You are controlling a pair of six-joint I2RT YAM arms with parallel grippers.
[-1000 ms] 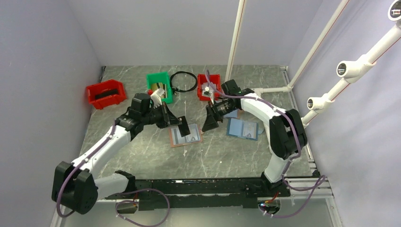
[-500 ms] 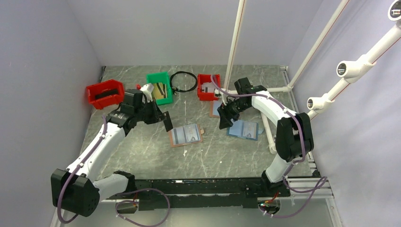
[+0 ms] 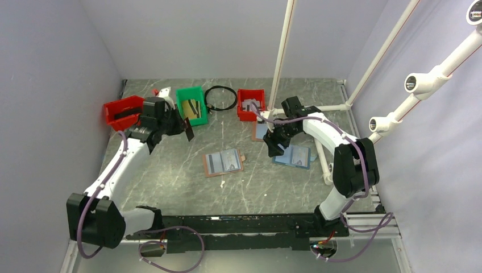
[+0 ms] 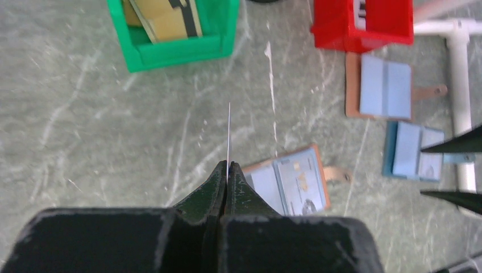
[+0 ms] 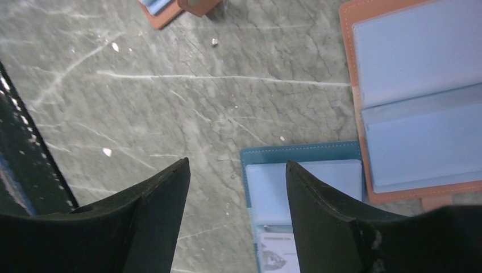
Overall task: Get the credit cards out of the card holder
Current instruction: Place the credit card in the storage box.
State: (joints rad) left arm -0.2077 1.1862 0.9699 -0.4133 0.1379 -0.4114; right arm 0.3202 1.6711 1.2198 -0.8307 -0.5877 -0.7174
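Observation:
The card holder [image 3: 223, 162] lies open mid-table, with a reddish-brown cover, a side tab and pale blue pages. It also shows in the left wrist view [image 4: 293, 181], where a pale credit card [image 4: 305, 183] sits in its right page. My left gripper [image 3: 186, 128] is up and to the far left of the holder, near the green bin. It is shut [image 4: 227, 168] on a thin credit card [image 4: 229, 133] seen edge-on. My right gripper [image 3: 277, 147] is open and empty [image 5: 237, 165] over the left edge of a blue-cover holder [image 5: 301, 170].
A second reddish-brown holder [image 3: 258, 132] lies open by the right red bin [image 3: 250, 104]. The blue-cover holder [image 3: 293, 155] lies right of centre. A green bin [image 3: 191, 104], a left red bin [image 3: 126, 112] and a black cable ring [image 3: 220, 98] stand at the back. A white pipe frame [image 3: 282, 51] rises at the right.
My left gripper has moved away from the card holder and swung back-left toward the green bin with a card. My right gripper has moved right from the holder to the blue-cover holder.

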